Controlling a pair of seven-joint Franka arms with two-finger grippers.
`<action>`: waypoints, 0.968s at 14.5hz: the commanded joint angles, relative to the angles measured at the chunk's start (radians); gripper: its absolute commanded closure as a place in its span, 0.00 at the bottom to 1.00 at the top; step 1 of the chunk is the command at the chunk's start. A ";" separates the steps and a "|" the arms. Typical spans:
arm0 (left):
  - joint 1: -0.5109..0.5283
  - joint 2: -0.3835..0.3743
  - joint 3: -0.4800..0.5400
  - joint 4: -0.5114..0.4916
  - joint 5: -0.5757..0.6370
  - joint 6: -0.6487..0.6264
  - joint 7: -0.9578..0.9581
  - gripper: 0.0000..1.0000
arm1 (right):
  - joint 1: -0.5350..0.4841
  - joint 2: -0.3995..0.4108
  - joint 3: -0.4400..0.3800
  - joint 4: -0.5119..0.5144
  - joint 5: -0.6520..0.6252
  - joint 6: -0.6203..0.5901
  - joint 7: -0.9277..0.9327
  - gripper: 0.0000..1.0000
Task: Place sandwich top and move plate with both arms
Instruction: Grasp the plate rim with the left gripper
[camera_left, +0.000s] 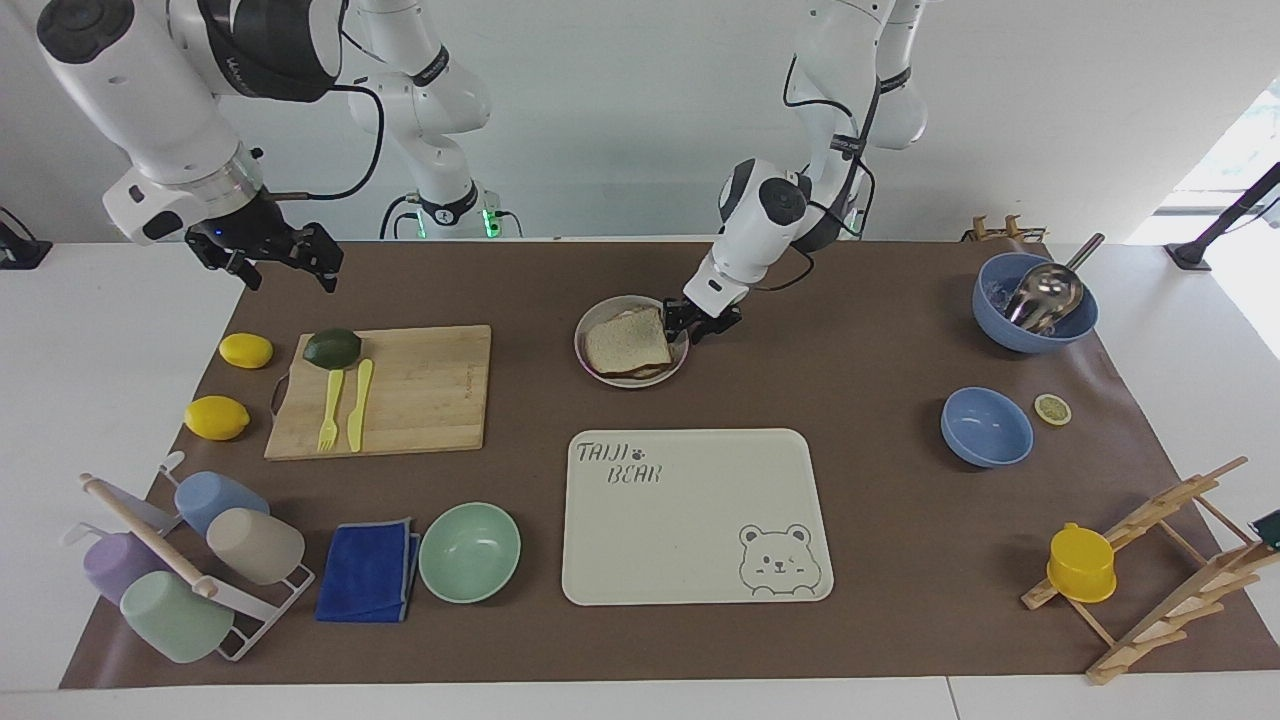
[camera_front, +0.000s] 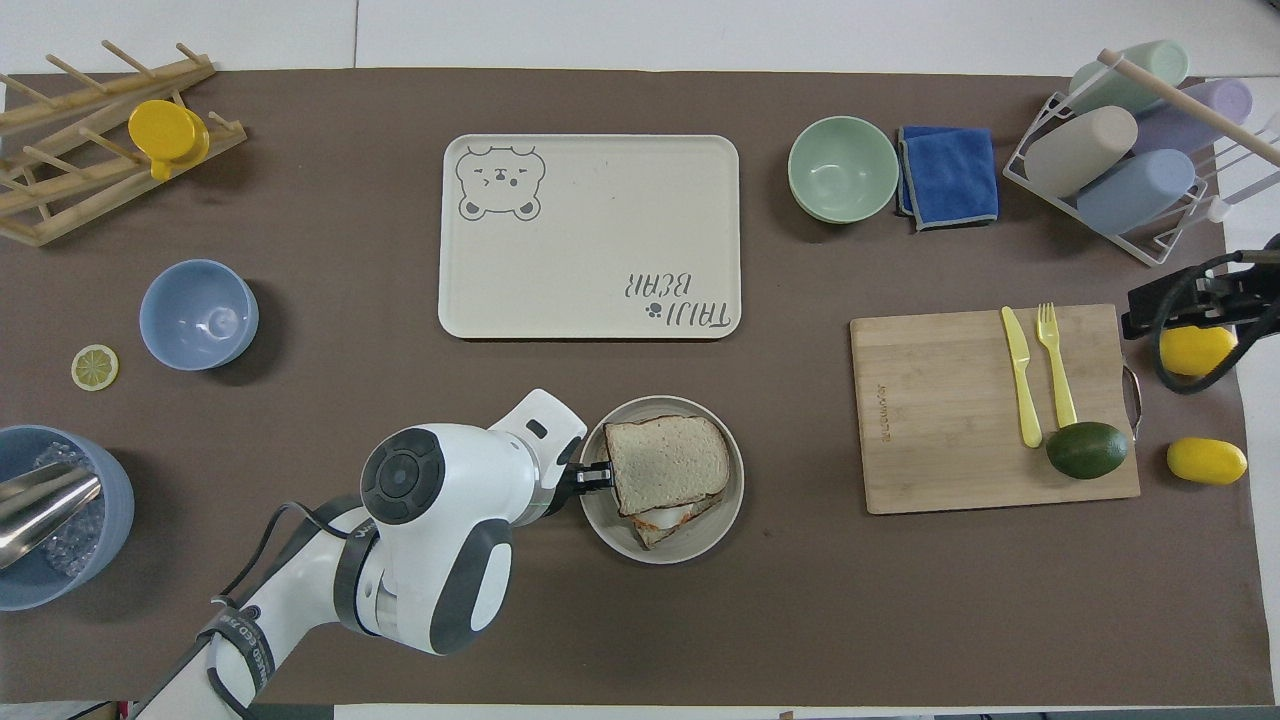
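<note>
**Now at the plate rim: left pincer down beside the sandwich**

Centrally on the brown-covered worktop (camera_left: 860, 560), toward the robots' edge: small round beige-grey plate with raised rim (camera_left: 632, 379) (camera_front: 724, 515). On it, stacked and a little askew, plain light brown speckled bread slice with darker crust (camera_left: 627, 342) (camera_front: 665, 464) over a lower slice, a trace of white and orange filling showing between them in the overhead view. Low at the plate's edge on the left arm's side, black left pincer (camera_left: 694, 326) (camera_front: 592, 478), fingers slightly spread about the rim; contact with the rim impossible to tell. Raised over the right arm's end of the worktop, black right pincer (camera_left: 290, 262) (camera_front: 1170, 304), waiting, fingers spread and holding nothing. Farther from the robots than the plate, cream rectangular bear-printed tray (camera_left: 690, 560) (camera_front: 590, 190), well apart from it. Toward the right arm's end, rectangular bamboo cutting board (camera_left: 420, 390) (camera_front: 940, 410), bearing a dark green avocado (camera_left: 332, 348) (camera_front: 1087, 450).
</note>
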 joint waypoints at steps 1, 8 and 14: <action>-0.020 0.001 0.014 -0.011 -0.023 0.028 0.005 0.79 | -0.003 -0.023 0.000 -0.028 0.026 0.017 -0.015 0.00; -0.006 0.000 0.014 -0.008 -0.024 0.017 0.004 1.00 | -0.008 -0.023 0.000 -0.028 0.028 0.017 -0.015 0.00; 0.172 0.002 0.017 0.206 -0.021 -0.240 0.025 1.00 | -0.010 -0.023 0.000 -0.028 0.028 0.017 -0.015 0.00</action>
